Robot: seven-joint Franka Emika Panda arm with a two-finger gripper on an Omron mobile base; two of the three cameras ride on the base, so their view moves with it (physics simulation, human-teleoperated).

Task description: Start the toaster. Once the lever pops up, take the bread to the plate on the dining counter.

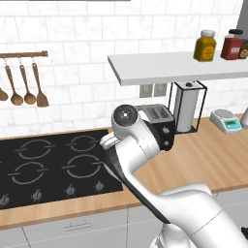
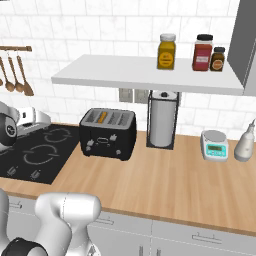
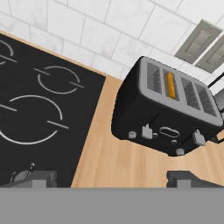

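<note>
Gripper (image 3: 112, 178) jaws wide apart, nothing between them, at bottom of hand view. Toaster (image 3: 168, 109) centre-right on the wooden counter (image 3: 113, 162), beside black hob (image 3: 39, 109). Bread (image 3: 170, 85) sits down in a slot.

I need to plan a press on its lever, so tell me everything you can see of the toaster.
The toaster is a black boxy unit with a silvery slotted top. It stands upright on the wooden counter, between the black hob and the paper towel holder, close to the tiled wall. Its long face carries small grey levers and knobs. An orange-brown edge of bread shows in one slot. The open gripper is apart from it.
</note>
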